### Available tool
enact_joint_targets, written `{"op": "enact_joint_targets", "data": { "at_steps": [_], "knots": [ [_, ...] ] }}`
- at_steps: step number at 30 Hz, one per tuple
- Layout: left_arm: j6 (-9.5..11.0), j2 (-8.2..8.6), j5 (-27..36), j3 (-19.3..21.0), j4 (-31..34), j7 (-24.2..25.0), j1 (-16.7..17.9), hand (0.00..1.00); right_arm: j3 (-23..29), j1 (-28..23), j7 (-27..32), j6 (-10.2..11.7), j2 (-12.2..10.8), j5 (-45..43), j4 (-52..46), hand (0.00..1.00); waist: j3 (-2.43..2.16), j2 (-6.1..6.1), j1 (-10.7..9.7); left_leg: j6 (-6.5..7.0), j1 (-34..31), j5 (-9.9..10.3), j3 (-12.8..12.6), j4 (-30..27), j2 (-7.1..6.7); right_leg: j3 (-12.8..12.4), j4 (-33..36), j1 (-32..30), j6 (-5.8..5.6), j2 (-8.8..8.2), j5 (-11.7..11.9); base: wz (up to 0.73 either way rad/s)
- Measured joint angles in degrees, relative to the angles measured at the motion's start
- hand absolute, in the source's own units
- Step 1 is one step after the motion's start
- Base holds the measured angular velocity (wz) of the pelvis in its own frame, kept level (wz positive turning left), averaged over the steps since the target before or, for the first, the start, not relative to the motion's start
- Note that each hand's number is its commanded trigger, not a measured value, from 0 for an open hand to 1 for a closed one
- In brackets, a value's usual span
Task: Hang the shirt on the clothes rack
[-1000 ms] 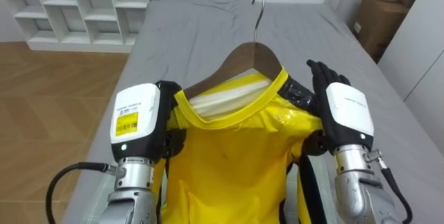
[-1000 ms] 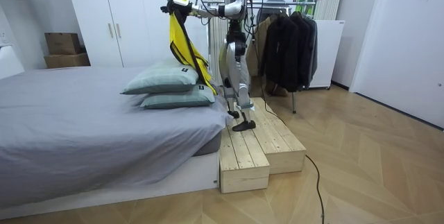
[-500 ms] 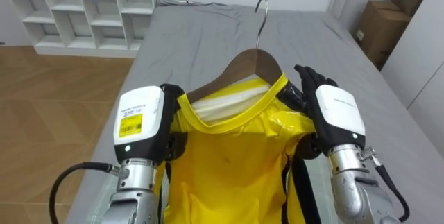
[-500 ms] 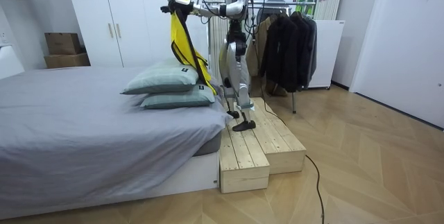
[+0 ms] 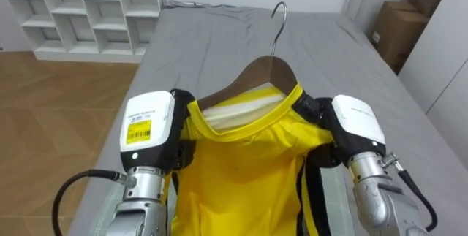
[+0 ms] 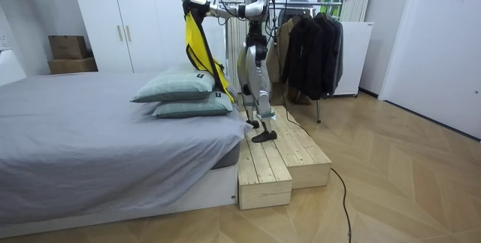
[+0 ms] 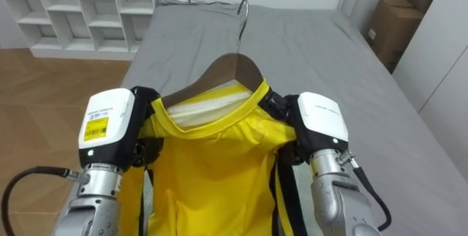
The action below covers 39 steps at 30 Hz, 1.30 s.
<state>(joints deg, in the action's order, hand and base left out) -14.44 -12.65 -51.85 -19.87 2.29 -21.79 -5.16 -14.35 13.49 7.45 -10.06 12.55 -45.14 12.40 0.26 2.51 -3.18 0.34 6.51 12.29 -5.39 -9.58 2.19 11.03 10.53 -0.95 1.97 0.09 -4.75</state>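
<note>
The right hand (image 5: 356, 123), spread a moment ago, now curls its fingers (image 5: 312, 109) over the shoulder of the yellow shirt (image 5: 241, 170) (how the left hand (image 5: 150, 126) holds, I cannot tell). The shirt hangs on its hanger (image 5: 257, 71) between both hands, seemingly secure enough to go and hang.

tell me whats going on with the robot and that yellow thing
The robot stands on a wooden platform beside the bed, holding up a yellow shirt on a wooden hanger. Its left hand grips one shoulder of the shirt and its right hand is closing on the other. It is not yet on the rack of dark clothes behind the robot.
</note>
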Motion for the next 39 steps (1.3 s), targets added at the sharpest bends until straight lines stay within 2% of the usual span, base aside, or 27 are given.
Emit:
{"op": "enact_joint_targets", "data": {
  "at_steps": [17, 18, 19, 20, 24, 26, 34, 39],
  "knots": [
    [-0.61, -0.03, -0.26, 0.49, 0.0, 0.44, 0.0, 1.0, 0.56, -0.05, -2.55, 0.0, 0.01, 0.26, -1.31, 1.0, -0.06, 0.1, -0.19, 0.0, 0.07, 0.0, 0.03, 0.05, 0.04, 0.03, 0.08, 0.08, 0.01, -0.03, 0.01, 0.0],
    [-0.61, -0.03, -0.25, 0.48, 0.0, 0.48, 0.0, 0.66, 0.56, -0.1, -2.55, 0.0, 0.01, 0.34, -1.31, 1.0, -0.06, 0.1, -0.19, 0.0, 0.09, 0.0, 0.03, 0.05, 0.04, 0.03, 0.08, 0.11, 0.01, -0.03, 0.01, 0.0],
    [-0.61, -0.03, -0.25, 0.48, 0.0, 0.64, 0.0, 0.2, 0.56, -0.23, -2.55, 0.0, 0.01, 0.43, -1.31, 1.0, -0.06, 0.1, -0.2, 0.0, 0.12, 0.0, 0.04, 0.05, 0.04, 0.03, 0.08, 0.17, 0.01, -0.04, 0.01, 0.0],
    [-0.61, -0.03, -0.25, 0.48, 0.0, 0.75, 0.0, 0.0, 0.56, -0.27, -2.55, 0.0, 0.01, 0.44, -1.3, 1.0, -0.06, 0.1, -0.22, 0.0, 0.12, 0.0, 0.04, 0.05, 0.04, 0.03, 0.07, 0.17, 0.01, -0.05, 0.01, 0.0],
    [-0.58, -0.02, 0.23, 0.33, 0.06, 0.77, 0.0, 0.0, 0.31, -0.32, -2.57, 0.01, 0.02, 0.66, -1.3, 1.0, -0.06, 0.1, -0.55, 0.0, 0.05, 0.0, 0.05, 0.06, 0.0, 0.08, -0.06, 0.16, 0.01, -0.03, 0.01, 0.0],
    [-0.58, 0.71, 2.54, 0.04, 0.58, 0.8, 0.0, 0.0, -0.31, -0.62, -2.59, 0.0, -0.99, 0.6, -1.29, 1.0, -0.06, 0.1, -1.02, 0.0, -0.03, 0.0, 0.05, 0.07, -0.04, 0.05, -0.29, 0.16, 0.01, -0.02, 0.01, 0.0],
    [-0.55, 0.73, 4.76, -0.65, 0.62, 1.2, 0.0, 0.0, 0.01, -2.48, -2.61, 0.04, -1.64, 0.66, -1.29, 1.0, -0.1, 0.15, -1.43, 0.0, -0.22, 0.0, 0.0, 0.08, 0.05, 0.0, -0.54, 0.12, 0.04, 0.04, 0.03, 0.0],
    [0.26, 2.01, 6.47, -1.67, 0.61, 1.31, 0.0, 0.0, -0.02, -2.48, -1.97, 1.66, -2.26, 0.64, 0.34, 1.0, -0.09, 0.15, -1.37, 0.0, -0.11, 0.0, 0.02, 0.15, 0.09, 0.02, -0.55, 0.21, 0.03, 0.09, 0.03, 0.0]
  ]
}}
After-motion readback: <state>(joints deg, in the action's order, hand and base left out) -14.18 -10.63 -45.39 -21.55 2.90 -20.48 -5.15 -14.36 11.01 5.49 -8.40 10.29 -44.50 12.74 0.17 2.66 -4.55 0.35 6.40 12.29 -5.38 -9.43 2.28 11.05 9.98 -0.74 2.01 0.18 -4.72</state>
